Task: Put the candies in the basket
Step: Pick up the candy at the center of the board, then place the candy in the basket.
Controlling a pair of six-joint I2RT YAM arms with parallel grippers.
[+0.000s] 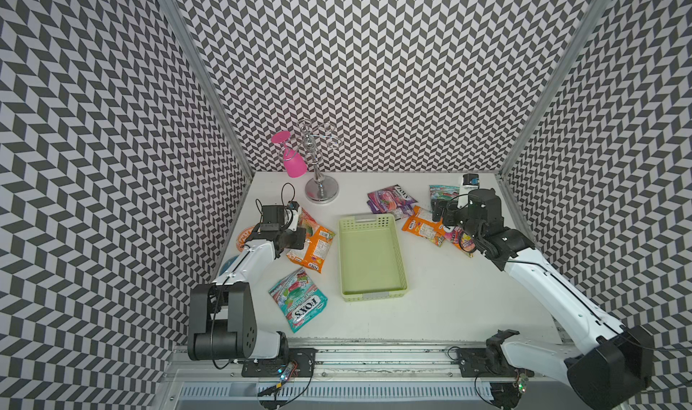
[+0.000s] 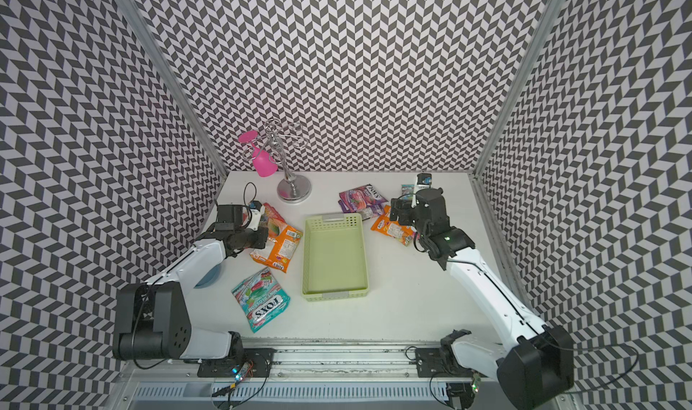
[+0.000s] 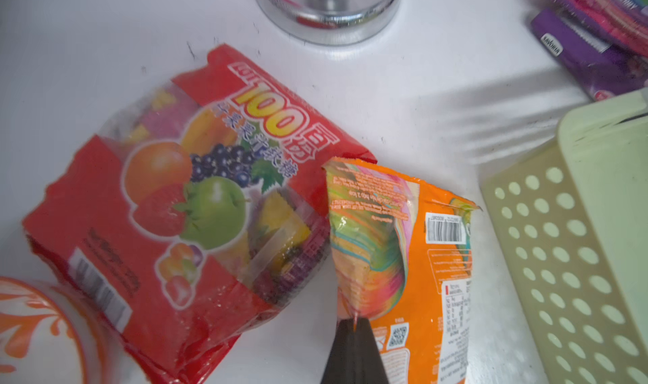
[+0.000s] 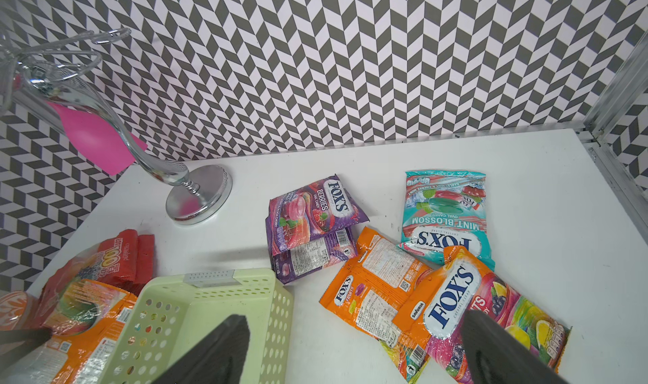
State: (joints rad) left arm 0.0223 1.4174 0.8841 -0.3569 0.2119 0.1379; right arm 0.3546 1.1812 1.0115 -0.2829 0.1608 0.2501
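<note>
Orange bag (image 1: 314, 245) sits left of centre, beside the empty basket (image 1: 370, 254); left jaws clamped on a thin fold of it. Risk: fold slips out, or lift drags the touching red bag (image 3: 157, 206). Right jaws apart above bags (image 4: 452, 301) at right.

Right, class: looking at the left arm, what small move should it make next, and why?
Probably a short lift straight up. The left jaws are shut on a pinched-up fold of the orange bag. The basket beside it holds nothing yet, and the bag would likely need to clear its wall before it can be carried across.
</note>
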